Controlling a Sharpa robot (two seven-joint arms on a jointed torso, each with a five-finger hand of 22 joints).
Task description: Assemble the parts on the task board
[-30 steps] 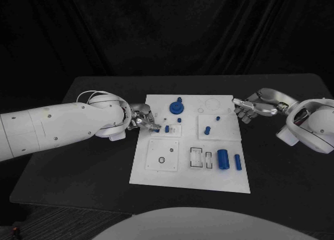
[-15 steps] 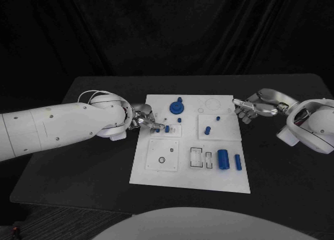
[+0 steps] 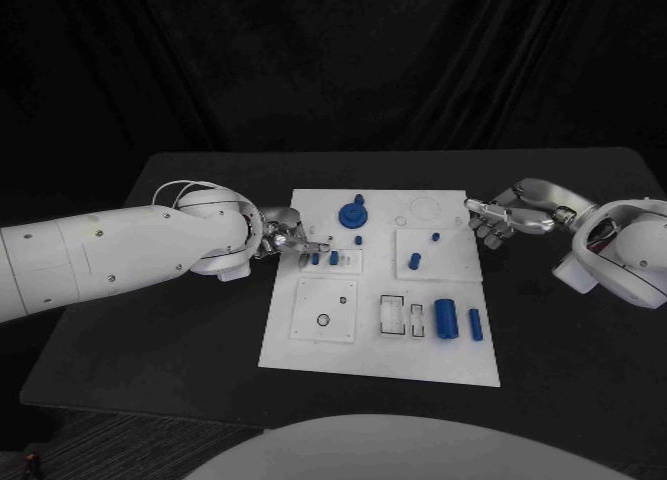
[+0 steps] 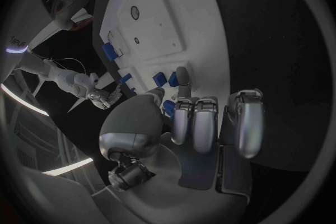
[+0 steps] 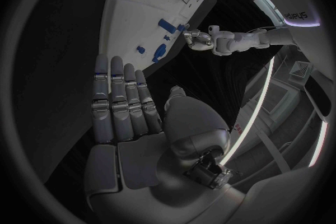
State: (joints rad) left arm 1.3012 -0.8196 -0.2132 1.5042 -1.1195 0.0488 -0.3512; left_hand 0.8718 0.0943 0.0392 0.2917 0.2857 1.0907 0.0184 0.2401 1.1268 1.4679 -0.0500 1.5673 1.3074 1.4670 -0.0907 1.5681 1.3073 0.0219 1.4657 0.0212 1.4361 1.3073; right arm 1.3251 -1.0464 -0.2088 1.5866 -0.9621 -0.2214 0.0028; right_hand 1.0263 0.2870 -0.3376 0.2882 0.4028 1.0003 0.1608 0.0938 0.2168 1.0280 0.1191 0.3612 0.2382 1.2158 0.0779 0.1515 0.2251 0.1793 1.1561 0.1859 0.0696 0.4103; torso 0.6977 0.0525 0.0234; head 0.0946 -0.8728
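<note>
Left hand point(image 3: 286, 240) sits at the board's point(image 3: 348, 350) left edge, thumb and one finger reaching to the small blue pegs point(image 3: 325, 258) in the upper-left plate. Whether it pinches a peg or only touches it, I cannot tell; the other fingers are curled in.

Judgement: the step is seating a peg in that plate. It should go straight down, wrist level, with light pressure and no knocking the neighbouring peg.

Right hand point(image 3: 503, 217) hovers at the board's right edge, fingers straight and side by side, holding nothing.

The left wrist view shows the fingertip point(image 4: 183, 75) above the board beside two pegs point(image 4: 167, 78); the head view cannot resolve that. The head and right wrist views both give the layout: gear point(image 3: 353, 213), cylinder point(image 3: 446, 318).
</note>
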